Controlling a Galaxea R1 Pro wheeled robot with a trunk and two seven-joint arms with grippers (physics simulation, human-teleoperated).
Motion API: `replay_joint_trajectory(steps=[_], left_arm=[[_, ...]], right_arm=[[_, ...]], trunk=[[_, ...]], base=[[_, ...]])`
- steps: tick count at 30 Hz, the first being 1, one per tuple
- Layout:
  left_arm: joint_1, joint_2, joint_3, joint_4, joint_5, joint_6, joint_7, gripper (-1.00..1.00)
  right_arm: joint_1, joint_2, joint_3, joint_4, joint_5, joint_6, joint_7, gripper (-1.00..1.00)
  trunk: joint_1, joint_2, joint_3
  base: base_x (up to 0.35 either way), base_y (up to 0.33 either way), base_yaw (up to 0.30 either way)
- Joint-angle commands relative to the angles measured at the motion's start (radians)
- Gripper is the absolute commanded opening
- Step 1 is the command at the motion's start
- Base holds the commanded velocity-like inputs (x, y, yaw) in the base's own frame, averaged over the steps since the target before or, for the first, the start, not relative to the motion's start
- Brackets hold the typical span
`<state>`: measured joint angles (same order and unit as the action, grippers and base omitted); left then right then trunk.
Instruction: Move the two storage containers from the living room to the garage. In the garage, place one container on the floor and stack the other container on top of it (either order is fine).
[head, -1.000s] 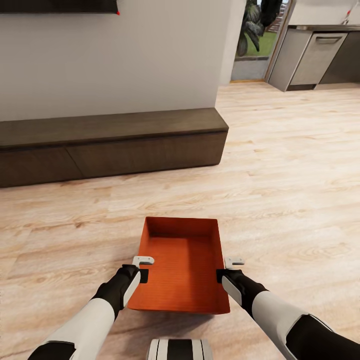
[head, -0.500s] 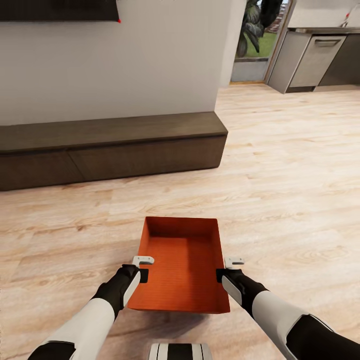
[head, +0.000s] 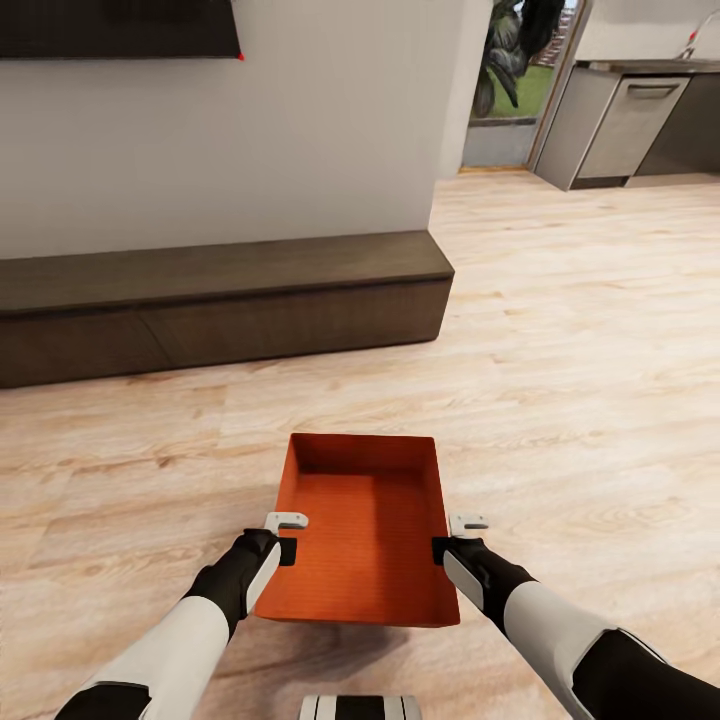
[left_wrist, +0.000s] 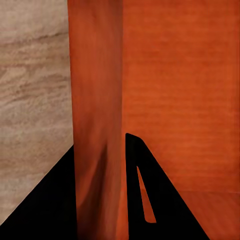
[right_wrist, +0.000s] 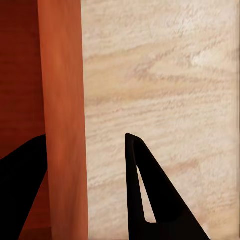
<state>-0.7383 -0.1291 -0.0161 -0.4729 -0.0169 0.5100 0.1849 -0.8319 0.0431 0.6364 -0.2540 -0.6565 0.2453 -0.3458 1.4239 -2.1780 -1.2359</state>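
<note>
Storage container (head: 362, 530), an orange-red lidless bin, sits in the lower middle of the head view, held between two robot arms and carried above light wood-plank flooring (head: 560, 380). Its open top faces up and it looks level and empty. The left gripper (head: 285, 535) has one finger on each side of the bin's left wall. In the left wrist view that wall (left_wrist: 97, 115) runs between the two dark fingers (left_wrist: 145, 200), so the jaws are narrow and clamped on it. The right gripper (head: 455, 535) does the same on the right wall. In the right wrist view that wall (right_wrist: 62, 120) stands between its fingers (right_wrist: 150, 195), but a gap of floor shows between the wall and the outer finger, so that grip may be looser.

A long dark wood bench (head: 220, 300) runs along a cream wall (head: 320, 120) across the upper left of the frame. The bottom edge of a black TV (head: 115, 28) shows at the top left. At the upper right the planks lead to an opening with grey cabinets (head: 620, 115) and a plant (head: 515, 50).

This looks like the carrying stage, with the garage not yet reached. Done well, both arms would keep the same height and spacing so the bin stays level and does not twist, and the base would turn gently, clear of the bench corner.
</note>
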Motion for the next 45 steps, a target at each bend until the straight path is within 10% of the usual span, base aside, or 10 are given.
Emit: replay_joint_trajectory(steps=[1, 45], left_arm=[[0.000, 0.000, -0.005, 0.000, -0.004, 0.007, 0.005, -1.00], [0.000, 0.000, -0.004, 0.000, -0.003, 0.006, 0.007, -1.00]], right_arm=[[-0.001, -0.001, 0.011, -0.006, -0.014, 0.002, -0.002, -1.00], [-0.001, 0.000, 0.011, -0.011, -0.014, 0.005, -0.002, -1.00]], trunk=[[-0.004, 0.007, 0.003], [-0.173, 0.315, 0.140]], base=[[0.000, 0.000, 0.000], [0.000, 0.000, 0.000]])
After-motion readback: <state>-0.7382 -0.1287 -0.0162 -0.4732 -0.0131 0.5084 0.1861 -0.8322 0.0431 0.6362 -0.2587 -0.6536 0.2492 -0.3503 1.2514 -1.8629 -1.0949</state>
